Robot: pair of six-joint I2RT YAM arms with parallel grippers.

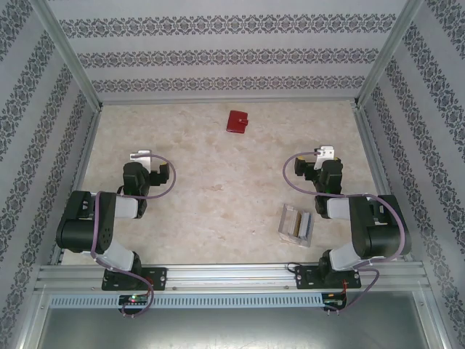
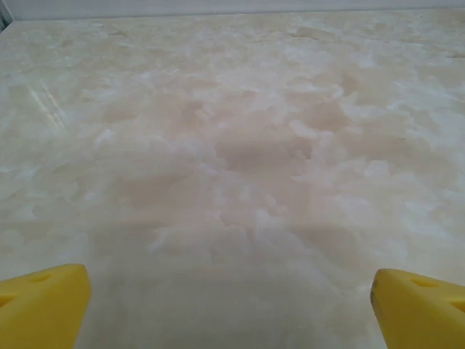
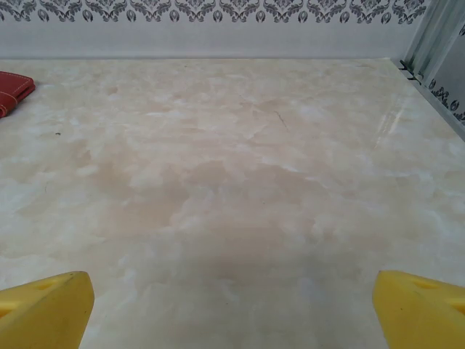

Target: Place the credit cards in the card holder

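Both arms are folded back close to their bases.

Left gripper hangs over the left half of the table, pointing at the far wall. Jaws are spread wide with nothing in them. On my left wrist feed the yellow fingertips sit in the bottom corners, with bare marble-look surface between them.

Right gripper mirrors it on the right half. Jaws are spread wide and pinch nothing. On the right wrist feed its yellow fingertips are also out at the bottom corners, over bare surface.

Wallet is red and lies flat and closed, about mid-width and toward the far wall. It's well apart from both grippers. The right wrist feed catches one corner of it at the left edge, with pale stitching along the rim.

Cards are in the see-through grey tray. The tray lies flat near the front edge, just beside the right arm's lower section on its inner side, and is turned slightly off square to the table edge. I can make out a pale tan stack in it. From the overhead feed I can't count the cards or separate other colours.

Tray and wallet are well apart, with open table between them. No card is in or on the wallet.
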